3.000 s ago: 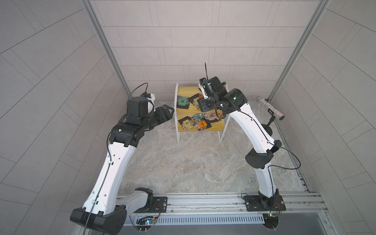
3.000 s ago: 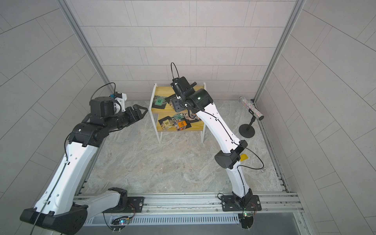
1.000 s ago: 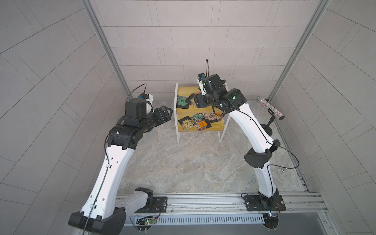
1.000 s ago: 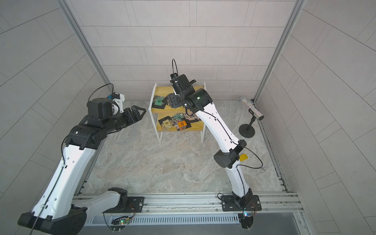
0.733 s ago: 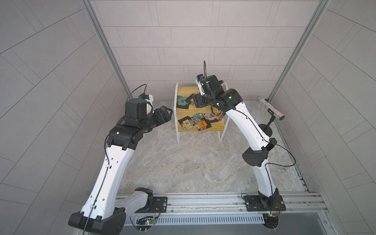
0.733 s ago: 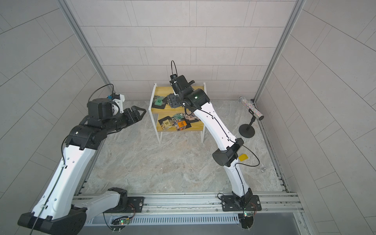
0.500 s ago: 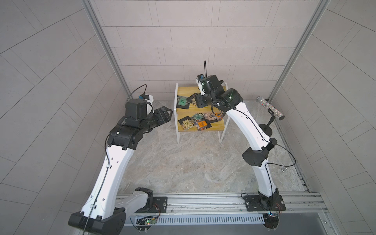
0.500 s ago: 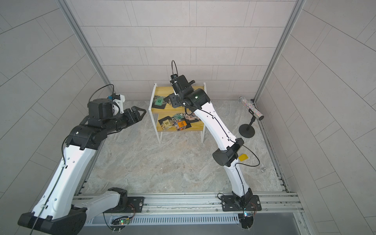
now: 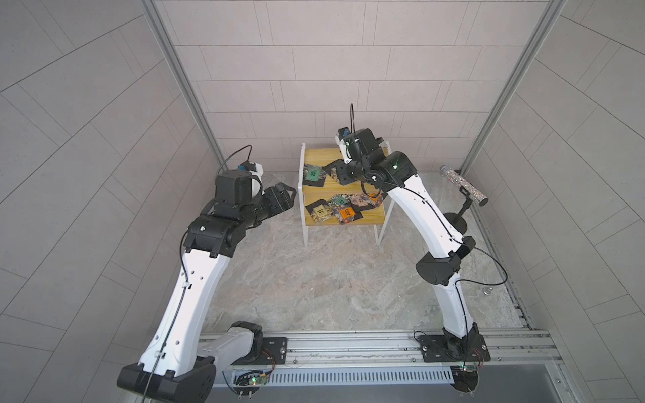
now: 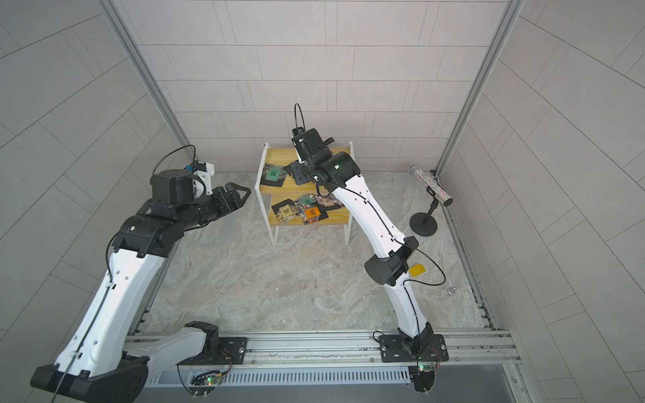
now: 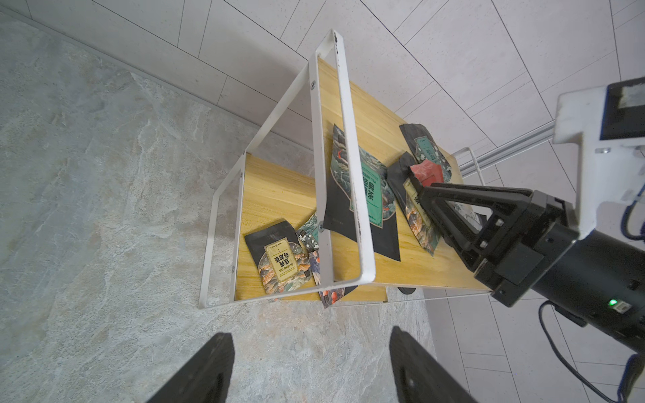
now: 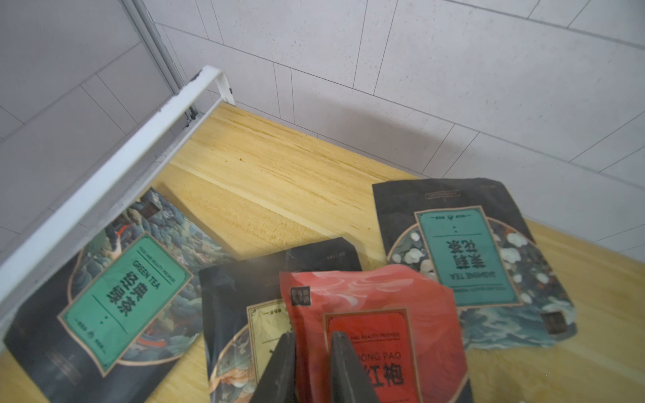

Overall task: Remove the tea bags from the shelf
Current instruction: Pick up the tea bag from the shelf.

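The shelf (image 9: 316, 158) (image 10: 279, 155) (image 11: 279, 188) (image 12: 265, 167) stands at the back wall, with tea bags on both yellow boards. On the upper board my right gripper (image 12: 310, 336) (image 9: 340, 171) (image 10: 296, 171) (image 11: 417, 181) is shut on the edge of a red tea bag (image 12: 384, 296) (image 11: 426, 173), which bends up over a beige-label bag (image 12: 265, 324). A green bag (image 9: 313, 173) (image 10: 273, 174) (image 11: 370, 188) (image 12: 122, 300) and a teal bag (image 12: 464, 258) lie beside them. Several more bags (image 9: 340, 209) (image 10: 310, 211) lie on the lower board. My left gripper (image 9: 289, 195) (image 10: 244, 193) (image 11: 310, 336) hangs open left of the shelf, holding nothing.
A glittery tube on a black stand (image 9: 462, 185) (image 10: 431, 186) stands right of the shelf. A plain yellow flat piece (image 10: 417, 270) lies on the marble floor behind my right arm's elbow, and a small metal bit (image 9: 487, 290) lies near the right wall. Tiled walls enclose three sides.
My right gripper has shifted left over the upper board and closed on the red tea bag. The left arm has drawn back slightly and has stayed open.
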